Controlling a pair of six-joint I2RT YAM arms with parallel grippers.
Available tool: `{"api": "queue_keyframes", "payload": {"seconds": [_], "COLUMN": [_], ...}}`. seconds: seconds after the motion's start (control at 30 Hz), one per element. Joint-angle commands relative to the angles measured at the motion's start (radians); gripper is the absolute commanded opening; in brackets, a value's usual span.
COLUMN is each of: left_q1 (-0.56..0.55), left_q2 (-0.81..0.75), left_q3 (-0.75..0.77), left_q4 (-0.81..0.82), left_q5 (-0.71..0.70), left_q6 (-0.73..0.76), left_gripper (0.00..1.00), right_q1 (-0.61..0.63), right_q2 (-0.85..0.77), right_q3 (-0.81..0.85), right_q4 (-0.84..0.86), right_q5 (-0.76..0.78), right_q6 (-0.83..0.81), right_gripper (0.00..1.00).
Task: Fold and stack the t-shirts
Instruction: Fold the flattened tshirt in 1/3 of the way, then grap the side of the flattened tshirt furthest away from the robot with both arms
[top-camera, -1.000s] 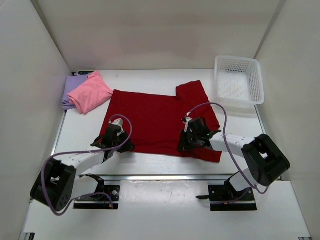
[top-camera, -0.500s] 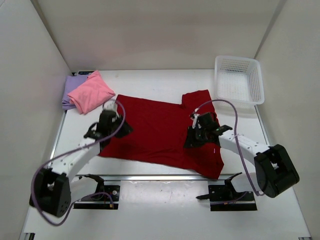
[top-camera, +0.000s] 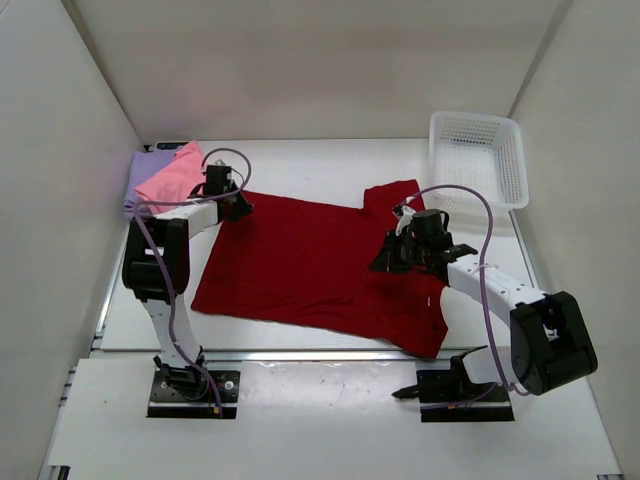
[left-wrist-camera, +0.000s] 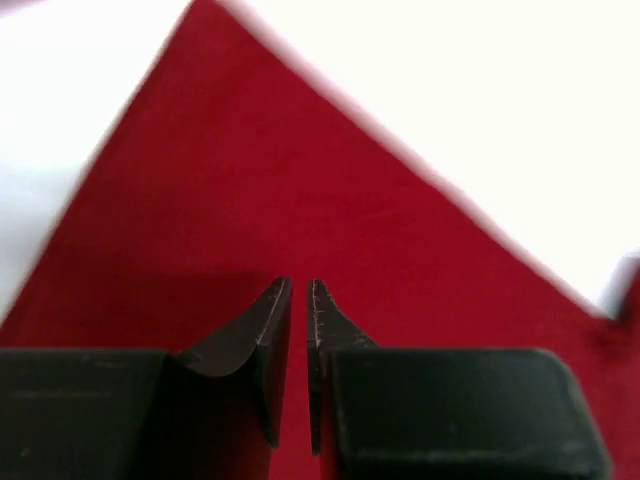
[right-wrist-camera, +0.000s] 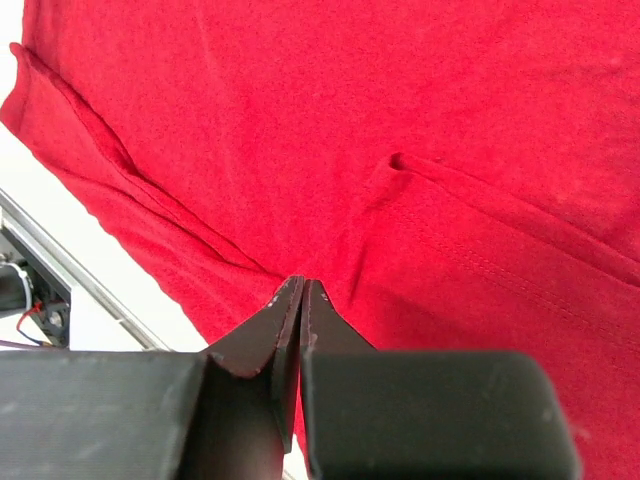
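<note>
Dark red t-shirt (top-camera: 310, 265): spread flat in the middle of the table (top-camera: 300, 160), one sleeve toward the basket (top-camera: 500, 185).
Pink t-shirt (top-camera: 172, 175): folded, on the lavender t-shirt (top-camera: 140, 172), far-left corner.
Left gripper (left-wrist-camera: 298, 290): over the red far-left corner; jaws nearly together, with a thin slit; pinch impossible to tell.
Right gripper (right-wrist-camera: 302, 285): beside the sleeve; jaws pressed together, tips above the cloth.

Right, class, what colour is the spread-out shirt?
The shirt is plain dark red, clearest in the top view.
</note>
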Motion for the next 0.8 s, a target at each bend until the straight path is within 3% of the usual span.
{"api": "queue_keyframes", "payload": {"seconds": [0.0,0.2,0.43,0.57,0.67,0.77], "left_q1": [0.013,0.099,0.169,0.170,0.147,0.119], "left_q2": [-0.018,-0.027,-0.086,-0.148,-0.126,0.015], "left_q3": [-0.006,-0.142,-0.184,-0.181,-0.029,0.269], "left_q4": [-0.060,-0.042,-0.054,-0.016,-0.063,-0.184], "left_q5": [-0.035,-0.038,-0.032,0.039,-0.038,-0.125], "left_q6": [0.040,0.024,0.006,-0.020,0.039,0.125], "left_gripper": [0.23,0.22,0.22,0.39,0.45,0.45], "right_q1": [-0.032,-0.070,-0.082,-0.099,-0.073,-0.030], "right_q2": [-0.032,-0.021,-0.021,-0.015,0.011,0.037], "right_q3": [-0.009,-0.012,0.000,0.031,0.086,0.152], "right_q4": [0.075,0.101,0.113,0.110,0.081,0.061], "right_q5": [-0.043,-0.100,-0.123,-0.120,-0.107,-0.078], "right_q6": [0.023,0.044,0.041,0.048,0.041,0.020], "right_gripper": [0.00,0.00,0.00,0.00,0.00,0.00]}}
